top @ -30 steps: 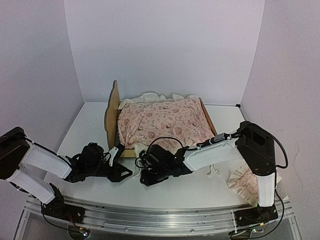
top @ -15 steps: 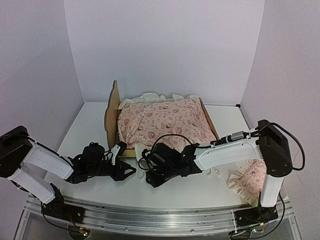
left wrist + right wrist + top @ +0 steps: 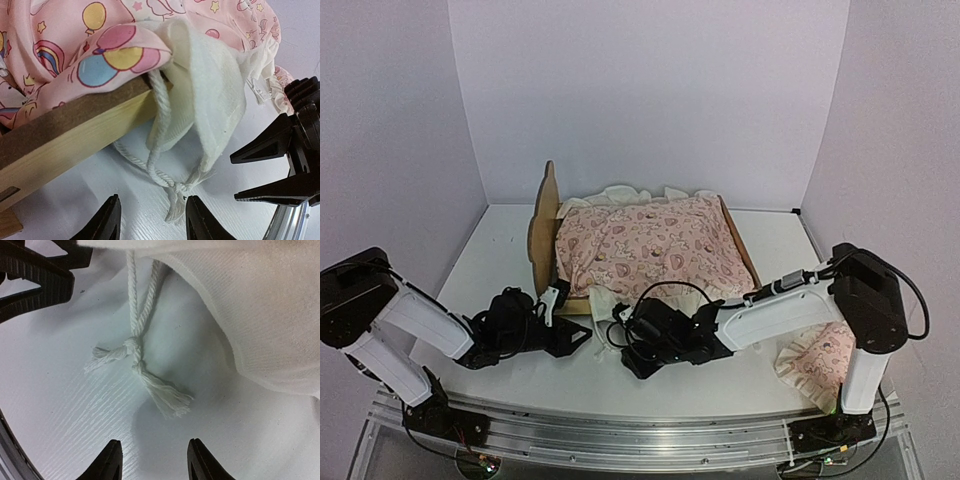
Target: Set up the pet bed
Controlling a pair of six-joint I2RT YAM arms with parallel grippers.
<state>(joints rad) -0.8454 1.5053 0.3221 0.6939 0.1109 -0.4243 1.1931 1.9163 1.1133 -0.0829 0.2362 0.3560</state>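
Plywood pet bed point(image 3: 542, 232): rear middle of counter point(image 3: 500, 262), under pink cover point(image 3: 650, 245)
Left tool point(image 3: 152, 222): spread, empty (knotted cord point(image 3: 186, 188) just ahead)
Right tool point(image 3: 152, 460): spread, empty

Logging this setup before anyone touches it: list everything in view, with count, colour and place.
bed: one, light wood, middle of the table toward the back, headboard on the left
cover: one, pink print with cream edging, spread over the bed, a cream flap hanging over its near left corner
cord: two, white with frayed ends, one knotted and hanging from that corner onto the table, one by the bed's near right corner
pillow: one, pink print with a cream ruffle, near right part of the table, by the right arm
table: one, white, under everything
left hand: one, black, open, low on the table, facing the knotted cord
right hand: one, black, open, low on the table, facing that cord from the other side
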